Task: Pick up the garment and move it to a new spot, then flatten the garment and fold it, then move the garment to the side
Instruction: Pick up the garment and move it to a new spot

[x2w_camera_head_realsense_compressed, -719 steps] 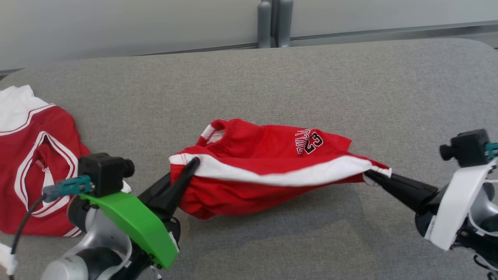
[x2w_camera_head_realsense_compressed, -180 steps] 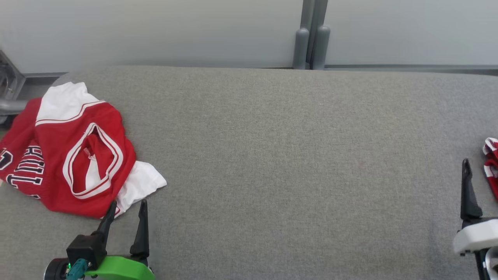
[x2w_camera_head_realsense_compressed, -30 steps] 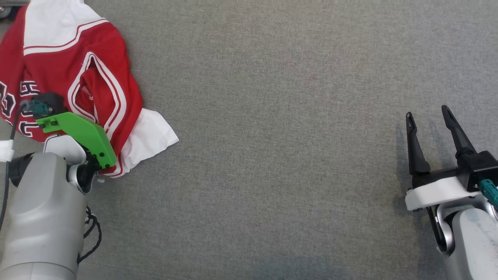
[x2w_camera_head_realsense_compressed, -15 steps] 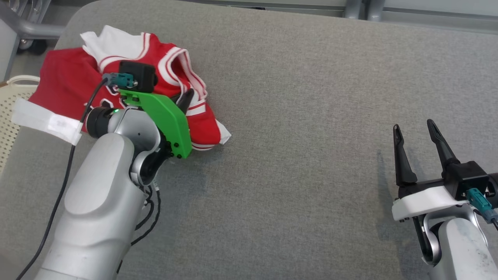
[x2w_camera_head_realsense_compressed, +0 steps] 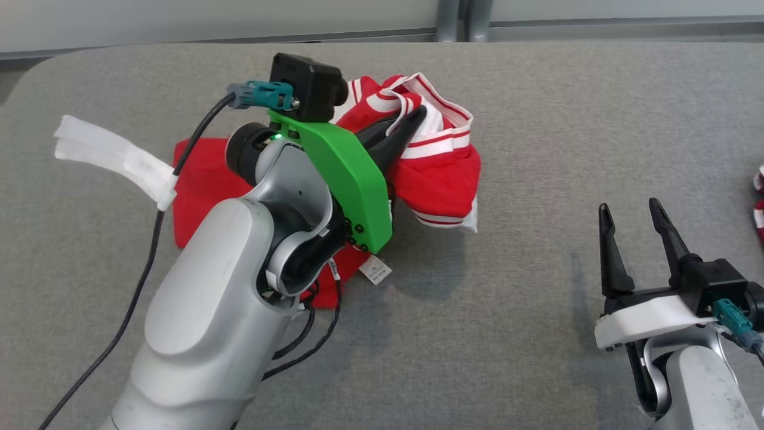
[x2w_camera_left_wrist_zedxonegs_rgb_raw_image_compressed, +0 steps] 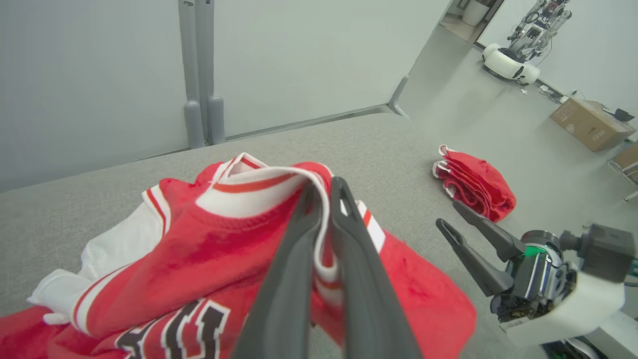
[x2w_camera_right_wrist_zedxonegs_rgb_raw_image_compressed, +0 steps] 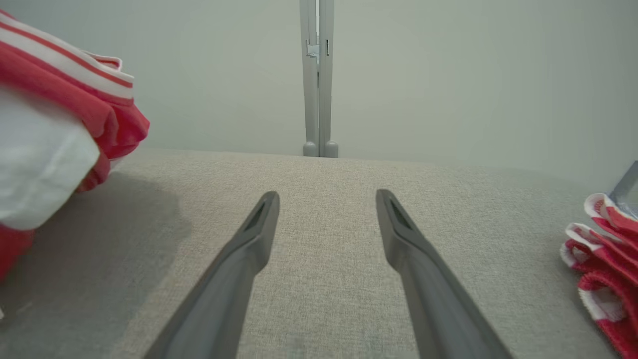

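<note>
A red jersey [x2w_camera_head_realsense_compressed: 439, 173] with white trim hangs bunched over the grey table, part of it trailing flat behind my left arm. My left gripper [x2w_camera_head_realsense_compressed: 418, 116] is shut on its striped white collar edge [x2w_camera_left_wrist_zedxonegs_rgb_raw_image_compressed: 319, 219], lifting the cloth. The jersey [x2w_camera_left_wrist_zedxonegs_rgb_raw_image_compressed: 189, 259] shows black lettering low in the left wrist view, and its lifted edge [x2w_camera_right_wrist_zedxonegs_rgb_raw_image_compressed: 55, 124] shows at the left of the right wrist view. At the lower right, a little above the table, my right gripper [x2w_camera_head_realsense_compressed: 630, 212] is open and holds nothing, well to the right of the jersey.
A folded red and white garment [x2w_camera_left_wrist_zedxonegs_rgb_raw_image_compressed: 473, 182] lies at the table's right end, also seen as red folds [x2w_camera_right_wrist_zedxonegs_rgb_raw_image_compressed: 605, 244] beside my right gripper. The grey padded table [x2w_camera_head_realsense_compressed: 537, 334] stretches wide between my arms. A pale wall and a grey post [x2w_camera_head_realsense_compressed: 456, 21] stand behind.
My left gripper has closed on the jersey's collar and carried it up and rightward toward the table's middle. The head camera has shifted. My right gripper has opened and shifted a little.
</note>
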{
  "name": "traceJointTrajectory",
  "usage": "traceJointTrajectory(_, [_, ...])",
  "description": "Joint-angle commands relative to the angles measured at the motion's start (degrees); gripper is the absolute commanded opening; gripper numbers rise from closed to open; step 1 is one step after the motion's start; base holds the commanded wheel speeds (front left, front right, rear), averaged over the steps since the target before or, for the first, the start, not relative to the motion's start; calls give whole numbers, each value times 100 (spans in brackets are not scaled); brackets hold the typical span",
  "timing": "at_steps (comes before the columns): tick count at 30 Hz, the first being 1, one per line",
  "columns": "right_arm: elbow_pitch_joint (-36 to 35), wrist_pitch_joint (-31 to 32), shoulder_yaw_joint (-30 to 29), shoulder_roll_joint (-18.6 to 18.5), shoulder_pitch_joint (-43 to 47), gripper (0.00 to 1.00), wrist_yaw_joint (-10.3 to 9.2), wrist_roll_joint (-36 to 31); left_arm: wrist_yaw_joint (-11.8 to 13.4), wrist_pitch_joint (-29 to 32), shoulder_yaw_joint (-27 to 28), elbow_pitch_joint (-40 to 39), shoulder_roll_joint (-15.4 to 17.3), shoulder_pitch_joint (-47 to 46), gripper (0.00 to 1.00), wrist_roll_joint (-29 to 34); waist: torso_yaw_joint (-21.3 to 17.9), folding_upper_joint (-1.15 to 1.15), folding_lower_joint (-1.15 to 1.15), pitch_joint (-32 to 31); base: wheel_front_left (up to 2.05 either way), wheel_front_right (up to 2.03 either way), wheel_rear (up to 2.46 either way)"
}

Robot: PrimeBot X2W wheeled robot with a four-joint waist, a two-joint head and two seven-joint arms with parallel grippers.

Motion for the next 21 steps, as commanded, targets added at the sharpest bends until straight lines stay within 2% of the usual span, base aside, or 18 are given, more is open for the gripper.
traceJointTrajectory(1, [-11, -17, 20, 1, 17, 100, -1, 102, 48, 45, -36, -38, -3, 10, 0, 16, -513, 69, 0, -38, 0, 0, 0])
traceJointTrajectory(8, [36, -17, 134, 1, 26, 100, -1, 403, 232, 231, -322, 158, -108, 126, 0, -96, -1307, 69, 0, 107, 0, 0, 0])
traceJointTrajectory(12, [56, -17, 137, 2, 73, 100, -1, 483, 373, -58, -352, 791, -97, -3, 0, 170, -1628, 69, 0, 176, 0, 0, 0])
traceJointTrajectory(13, [53, -17, 126, 2, 83, 100, -1, 503, 397, -169, -342, 984, -94, -41, 12, 219, -1699, 69, 0, 191, 0, 0, 0])
traceJointTrajectory(14, [54, -17, 117, 1, 95, 100, -1, 533, 421, -289, -340, 1194, -87, -67, 20, 293, -1757, 69, 0, 198, 0, 0, 0])
traceJointTrajectory(15, [64, -17, 120, 2, 114, 100, -1, 551, 424, -409, -346, 1423, -68, -91, 36, 389, -1807, 69, 0, 197, 0, 0, 0])
traceJointTrajectory(16, [68, -17, 110, 3, 127, 100, -1, 574, 424, -519, -372, 1619, -56, -125, 56, 481, -1844, 69, 0, 202, 0, 0, 0])
traceJointTrajectory(17, [67, -17, 110, 3, 134, 100, -1, 586, 408, -619, -405, 1806, -40, -157, 100, 550, -1872, 69, 0, 204, 0, 0, 0])
traceJointTrajectory(21, [72, -17, 57, 2, 183, 100, -1, 618, 340, -1002, -523, 2327, 65, -289, 100, 861, -1882, 69, 0, 168, 0, 0, 0])
